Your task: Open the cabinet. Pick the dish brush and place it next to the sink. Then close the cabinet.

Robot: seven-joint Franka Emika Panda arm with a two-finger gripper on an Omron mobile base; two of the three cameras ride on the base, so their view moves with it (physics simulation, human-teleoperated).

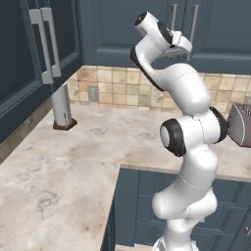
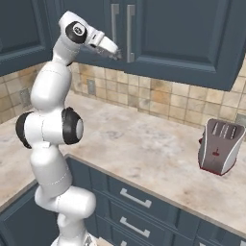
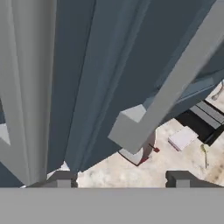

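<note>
In the hand view the two dark finger tips [image 3: 63,178] rise at the bottom edge, well apart, with nothing between them; the jaws stand open; a brushed-silver bar handle [image 3: 168,89] runs from the upper right down to the centre, its lower end above the gap between the tips and not inside it; a second grey bar fills the left edge; behind both lie the slate-blue door panels of the cabinet [image 3: 100,65]; at lower right that view alone looks down on a black object with grey panels, a small white box and a patch of counter.

The right base view shows the gripper [image 2: 114,54] in the upper left of the frame, just beside the pair of vertical handles [image 2: 130,31] on closed doors; the toaster [image 2: 220,146] stands at right on the marbled counter [image 2: 144,139].

The left base view has the hand at top centre before those doors, and, at upper left, another wall cabinet with twin handles; a grey post stands on the counter beneath it.

The dish brush cannot be made out.
</note>
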